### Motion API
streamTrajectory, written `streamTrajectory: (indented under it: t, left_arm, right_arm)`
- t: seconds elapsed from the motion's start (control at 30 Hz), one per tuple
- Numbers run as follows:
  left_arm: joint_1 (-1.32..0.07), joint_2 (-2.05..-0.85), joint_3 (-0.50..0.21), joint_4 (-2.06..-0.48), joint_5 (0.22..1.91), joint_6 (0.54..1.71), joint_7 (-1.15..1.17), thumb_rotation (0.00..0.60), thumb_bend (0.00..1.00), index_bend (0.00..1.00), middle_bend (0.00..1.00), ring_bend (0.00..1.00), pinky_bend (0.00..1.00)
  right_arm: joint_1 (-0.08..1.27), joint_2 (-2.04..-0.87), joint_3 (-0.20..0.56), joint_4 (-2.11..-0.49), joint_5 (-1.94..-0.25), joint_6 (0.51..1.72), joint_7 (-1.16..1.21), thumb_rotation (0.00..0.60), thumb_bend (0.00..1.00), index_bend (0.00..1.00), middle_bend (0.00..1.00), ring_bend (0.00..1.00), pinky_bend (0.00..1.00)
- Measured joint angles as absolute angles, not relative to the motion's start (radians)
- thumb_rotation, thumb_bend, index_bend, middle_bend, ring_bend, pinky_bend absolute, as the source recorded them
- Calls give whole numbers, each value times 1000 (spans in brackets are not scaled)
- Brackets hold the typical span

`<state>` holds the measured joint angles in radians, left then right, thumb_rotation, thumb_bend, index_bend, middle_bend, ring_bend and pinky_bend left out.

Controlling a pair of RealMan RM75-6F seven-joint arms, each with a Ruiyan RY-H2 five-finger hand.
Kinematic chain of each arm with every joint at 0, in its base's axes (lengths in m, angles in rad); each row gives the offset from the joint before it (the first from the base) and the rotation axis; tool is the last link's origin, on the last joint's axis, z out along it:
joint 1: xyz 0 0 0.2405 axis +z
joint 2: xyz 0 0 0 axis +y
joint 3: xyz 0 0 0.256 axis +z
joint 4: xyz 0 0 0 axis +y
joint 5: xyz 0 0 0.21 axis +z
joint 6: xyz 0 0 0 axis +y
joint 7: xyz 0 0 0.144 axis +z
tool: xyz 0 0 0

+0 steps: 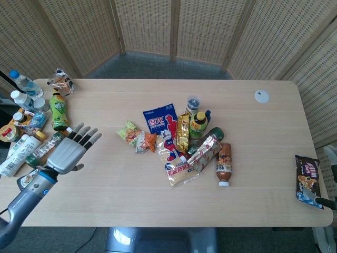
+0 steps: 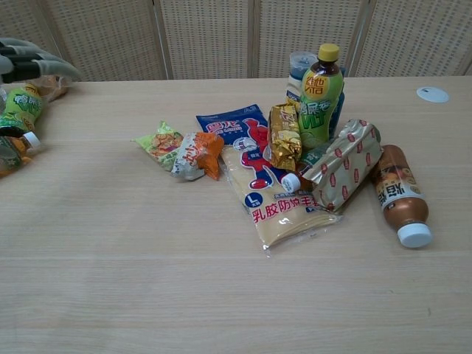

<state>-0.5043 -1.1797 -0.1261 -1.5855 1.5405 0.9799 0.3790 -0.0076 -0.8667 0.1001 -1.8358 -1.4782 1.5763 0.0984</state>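
At the left edge of the desk (image 1: 105, 200) we see our left hand (image 1: 71, 149) raised above the wood, released, fingers spread and holding nothing. Just beside it to the left lie an amber bottle (image 1: 48, 149) with a white cap, a white bottle (image 1: 16, 156) on its side and a small dark bottle (image 1: 29, 178) by the wrist; a green bottle (image 1: 58, 111) stands a little farther back, with clear water bottles (image 1: 23, 84) at the far left corner and a crinkled snack bag (image 1: 61, 80) near them. In the chest view only the fingertips (image 2: 44, 66) show at the upper left. Toward the middle, well apart from the hand, sits a heap: a small green-and-orange snack packet (image 1: 136, 136), a blue bag (image 1: 160, 122), a gold packet (image 1: 182, 132), an upright yellow-capped tea bottle (image 1: 197, 124), a red-patterned cream packet (image 1: 208, 151) and a brown bottle (image 1: 224, 164) lying with its white cap toward us. Farther right a white disc (image 1: 261, 96) rests near the far edge, and a dark snack bag (image 1: 307, 181) lies at the right rim. Of our right hand (image 1: 331, 158) only a sliver shows at the right border, and we cannot tell how its fingers lie.
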Motion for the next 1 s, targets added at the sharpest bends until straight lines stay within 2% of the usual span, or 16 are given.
streamTrajectory:
  t: [0.17,0.37,0.93,1.0]
  left_arm:
    - [-600,-1308,-165,-1550,1357,873,562,600,0,0,0,0,0]
    - [-712,-1457,-197,-1485,1192,819,724,600,0,0,0,0,0]
    - [-960,-1769,-204,-1200,875,765,938,600,0,0,0,0,0]
    - [-977,-1798,-201,-1170,856,765,941,600,0,0,0,0,35]
  right_arm:
    - [-6,-863,100,-1833,-1464,1563,117,600,0,0,0,0,0]
    - [4,-863,103,-1820,-1434,1528,127,600,0,0,0,0,0]
    - [8,-860,123,-1790,-1380,1509,174,600,0,0,0,0,0]
    - [6,-857,124,-1784,-1373,1507,185,600,0,0,0,0,0]
